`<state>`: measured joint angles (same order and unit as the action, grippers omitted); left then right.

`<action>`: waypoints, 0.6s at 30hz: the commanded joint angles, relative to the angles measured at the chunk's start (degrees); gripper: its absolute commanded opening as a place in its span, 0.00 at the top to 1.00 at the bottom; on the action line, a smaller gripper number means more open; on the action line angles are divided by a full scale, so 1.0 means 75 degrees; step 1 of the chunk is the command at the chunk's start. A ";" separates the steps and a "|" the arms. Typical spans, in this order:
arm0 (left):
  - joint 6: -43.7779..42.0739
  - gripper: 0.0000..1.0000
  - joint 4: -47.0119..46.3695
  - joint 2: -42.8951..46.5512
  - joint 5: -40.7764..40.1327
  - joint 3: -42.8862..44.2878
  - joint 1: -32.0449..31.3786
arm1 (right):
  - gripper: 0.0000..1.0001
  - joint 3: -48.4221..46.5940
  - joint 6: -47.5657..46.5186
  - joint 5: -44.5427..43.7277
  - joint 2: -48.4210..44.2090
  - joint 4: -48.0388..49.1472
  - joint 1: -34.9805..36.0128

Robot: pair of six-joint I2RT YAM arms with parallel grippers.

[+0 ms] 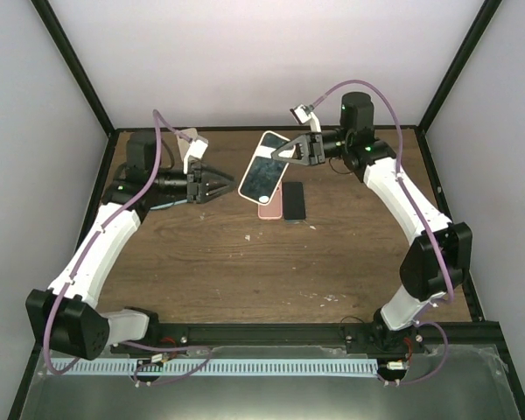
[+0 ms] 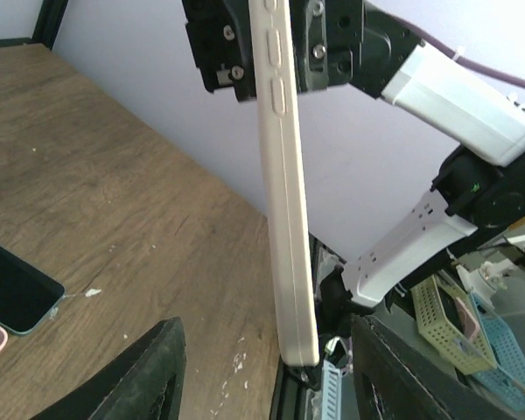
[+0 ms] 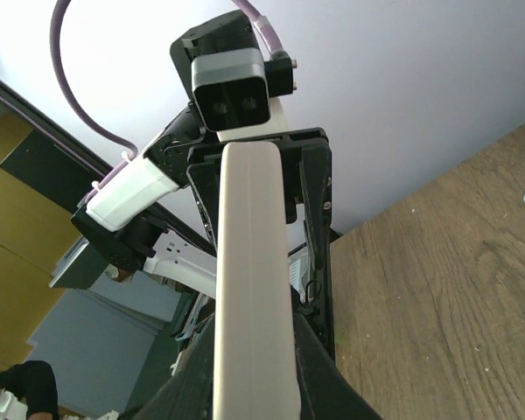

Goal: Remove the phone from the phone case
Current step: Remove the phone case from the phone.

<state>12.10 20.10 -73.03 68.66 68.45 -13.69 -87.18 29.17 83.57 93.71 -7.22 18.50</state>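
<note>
The phone [image 1: 261, 171], screen up, sits in a cream phone case [image 1: 269, 138] held tilted above the table. My right gripper [image 1: 290, 150] is shut on its far end. The right wrist view shows the case [image 3: 252, 289] edge-on, pinched between the dark fingers [image 3: 319, 376] of that gripper [image 3: 254, 389]. My left gripper [image 1: 220, 186] is open beside the phone's lower left edge. In the left wrist view the case [image 2: 284, 192] stands edge-on with its side buttons showing. Its lower end hangs between and just ahead of the spread fingers [image 2: 149, 376] of that gripper [image 2: 271, 385], touching neither.
A pink case or phone [image 1: 269, 206] and a dark phone [image 1: 295, 201] lie side by side on the wooden table [image 1: 245, 262] under the raised phone. The dark phone [image 2: 13, 293] also shows in the left wrist view. Black frame posts [image 1: 74, 66] stand at the back corners.
</note>
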 commanded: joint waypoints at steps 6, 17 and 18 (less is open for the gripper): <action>-0.1344 0.45 0.1170 0.0281 0.0068 -0.0189 -0.0218 | 0.99 -0.0553 -0.0852 0.0466 -0.0237 -0.0434 -0.0022; -0.1561 0.49 0.1340 0.0198 -0.0190 -0.0107 -0.0472 | 0.99 -0.1204 -0.3328 0.0038 -0.0284 -0.2487 0.0041; -0.1570 0.49 0.1340 0.0209 -0.0189 -0.0113 -0.0465 | 0.99 -0.1289 -0.3627 -0.0017 -0.0299 -0.2716 0.0045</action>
<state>2.33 29.69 -71.64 67.26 67.35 -17.28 -91.83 12.38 83.79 93.71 -20.10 18.57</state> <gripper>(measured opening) 0.515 0.096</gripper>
